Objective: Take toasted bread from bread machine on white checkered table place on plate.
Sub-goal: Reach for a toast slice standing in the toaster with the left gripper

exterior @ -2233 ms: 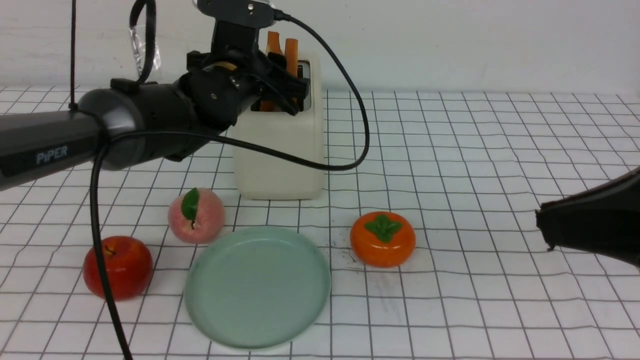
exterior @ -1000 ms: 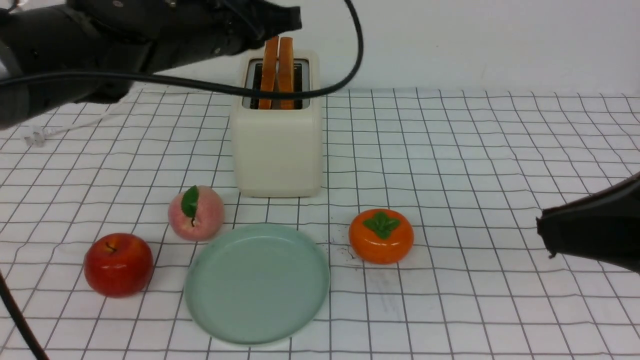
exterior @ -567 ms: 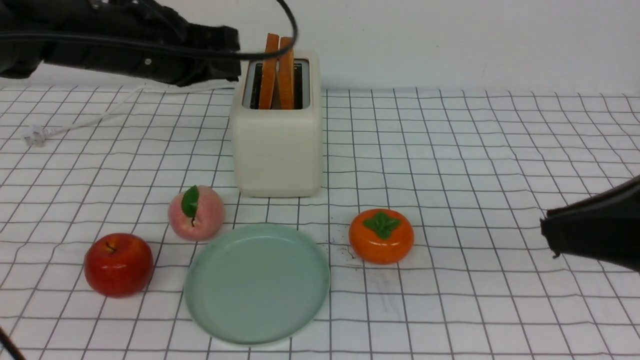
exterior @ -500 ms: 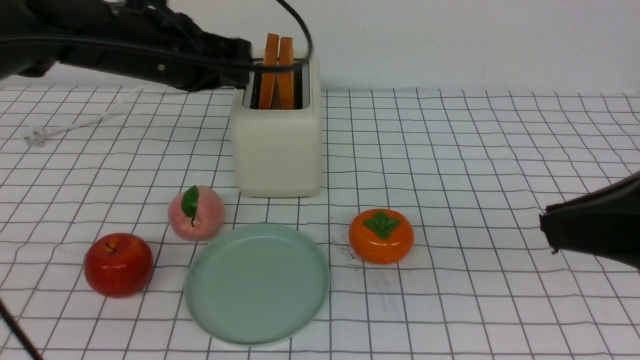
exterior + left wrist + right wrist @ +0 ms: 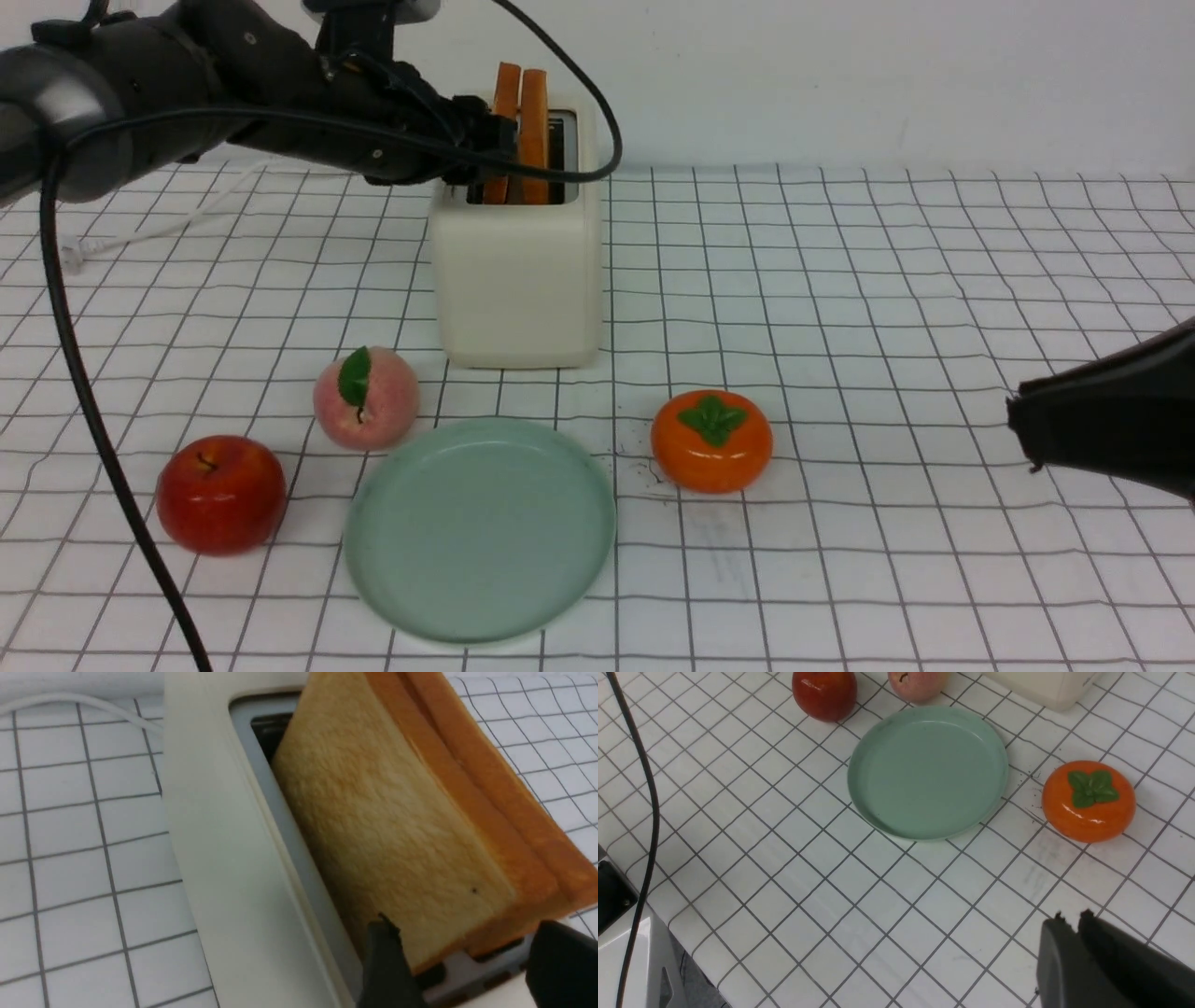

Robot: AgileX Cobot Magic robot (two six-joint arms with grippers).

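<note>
The bread machine (image 5: pixel 518 271) stands at the back of the white checkered table (image 5: pixel 840 280). Two slices of toasted bread (image 5: pixel 521 98) stand upright in its slots. My left gripper (image 5: pixel 499 147) reaches in from the left at the toaster top. In the left wrist view it (image 5: pixel 467 959) is open, and its fingers (image 5: pixel 385 961) stand on either side of the near corner of both slices (image 5: pixel 387 826) without closing on them. The plate (image 5: pixel 481 532) lies empty in front of the toaster. My right gripper (image 5: pixel 1019 434) is shut and empty at the right, and it also shows in the right wrist view (image 5: pixel 1073 917).
A peach (image 5: pixel 366 399) and a red apple (image 5: pixel 221 495) lie left of the plate, and an orange persimmon (image 5: pixel 711 441) lies right of it. The toaster's white cord (image 5: pixel 187 219) trails to the back left. My left arm's black cable (image 5: pixel 93 401) hangs over the left side.
My left arm rose off the toaster and swung up and left, then came back down from the left, so its gripper now straddles the toast. The right arm has barely moved.
</note>
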